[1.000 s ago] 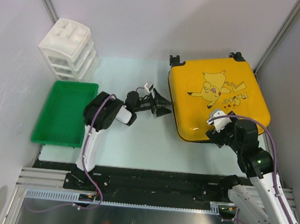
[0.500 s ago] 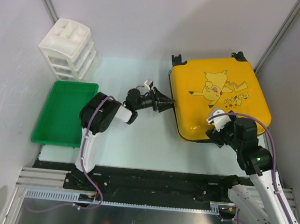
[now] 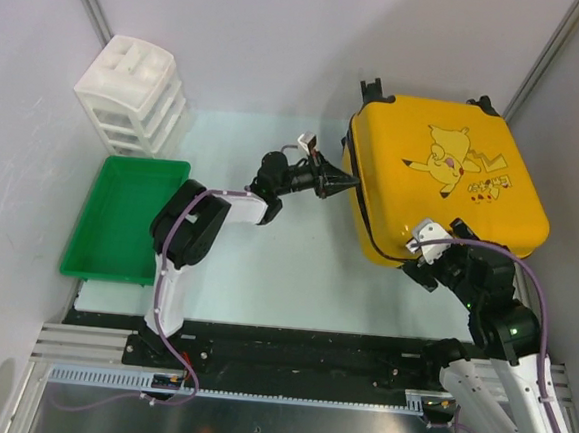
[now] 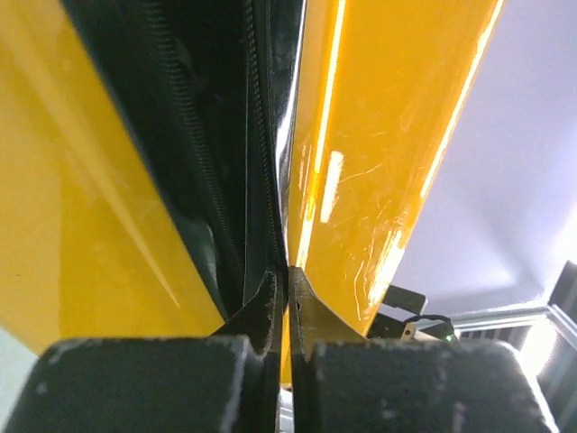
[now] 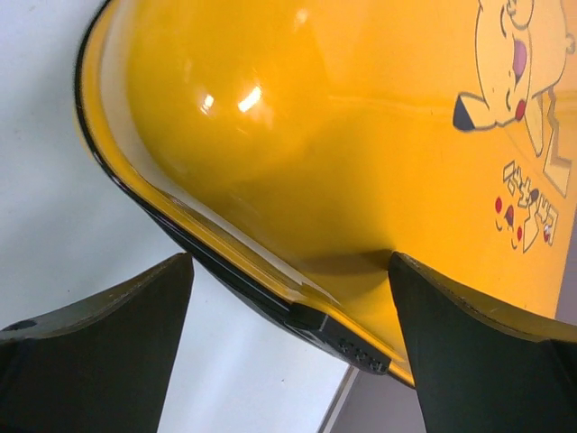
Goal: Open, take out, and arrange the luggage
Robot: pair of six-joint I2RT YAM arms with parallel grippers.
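Left jaws together at luggage [image 4: 379, 162] zipper [image 4: 194, 153]

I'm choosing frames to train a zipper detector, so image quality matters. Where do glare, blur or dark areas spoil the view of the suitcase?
Left wrist: long glare streaks run down the luggage shell, the zipper teeth are readable, the shut left gripper is dark and soft. Right wrist: two small highlights on the shell, the open right gripper is dark and blurred. Top external: even light, sharp, little glare.
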